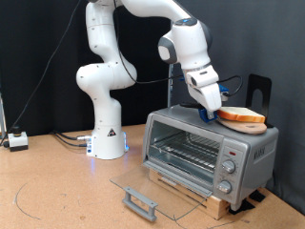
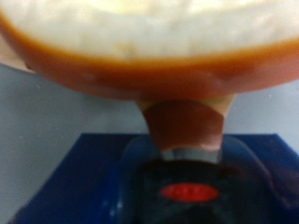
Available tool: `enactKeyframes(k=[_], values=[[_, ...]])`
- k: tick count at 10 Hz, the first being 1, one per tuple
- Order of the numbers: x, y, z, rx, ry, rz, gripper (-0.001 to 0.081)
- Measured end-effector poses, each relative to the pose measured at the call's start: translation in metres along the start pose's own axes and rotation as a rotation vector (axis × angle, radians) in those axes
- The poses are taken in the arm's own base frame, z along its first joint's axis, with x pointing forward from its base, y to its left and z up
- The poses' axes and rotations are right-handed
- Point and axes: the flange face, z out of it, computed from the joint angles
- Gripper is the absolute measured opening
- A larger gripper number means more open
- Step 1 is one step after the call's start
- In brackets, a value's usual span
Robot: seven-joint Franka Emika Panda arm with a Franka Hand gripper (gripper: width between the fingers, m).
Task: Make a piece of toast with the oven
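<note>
Exterior view: the white arm [image 1: 114, 72] reaches down from the upper left to the top of the oven [image 1: 210, 151]. The gripper [image 1: 212, 111] sits at the top panel's middle, just beside the left edge of the piece of toast [image 1: 243, 116]. The toast lies on a round wooden plate [image 1: 250, 125] on the right part of the oven roof. From this angle I cannot tell whether the fingers are spread or pressed together, or whether they touch the bread.

The oven door [image 1: 151, 191] is dropped fully open, its glass lying flat toward the near side, handle outermost. The wire rack [image 1: 186, 151] inside is visible. Two round knobs [image 1: 229, 168] line the right front panel. The oven rests on a wooden slatted base [image 1: 195, 194] on the brown table [image 1: 48, 191].

Wrist view: the toast [image 2: 149, 37] fills the upper frame, pale face above an orange-brown crust, very close to the camera. The blurred neck of a black-handled utensil meets the crust edge. A dark blue surface [image 2: 56, 177] lies below.
</note>
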Motion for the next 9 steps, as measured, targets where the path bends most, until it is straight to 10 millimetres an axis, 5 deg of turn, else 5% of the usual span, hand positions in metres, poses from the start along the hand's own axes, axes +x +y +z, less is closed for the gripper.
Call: enactKeyframes(k=[5,9], values=[[-0.010,0.030,-0.013,0.105,0.039,0.094,0.0397],[-0.020,0.050,-0.045,0.130,0.089,0.071,0.0397]])
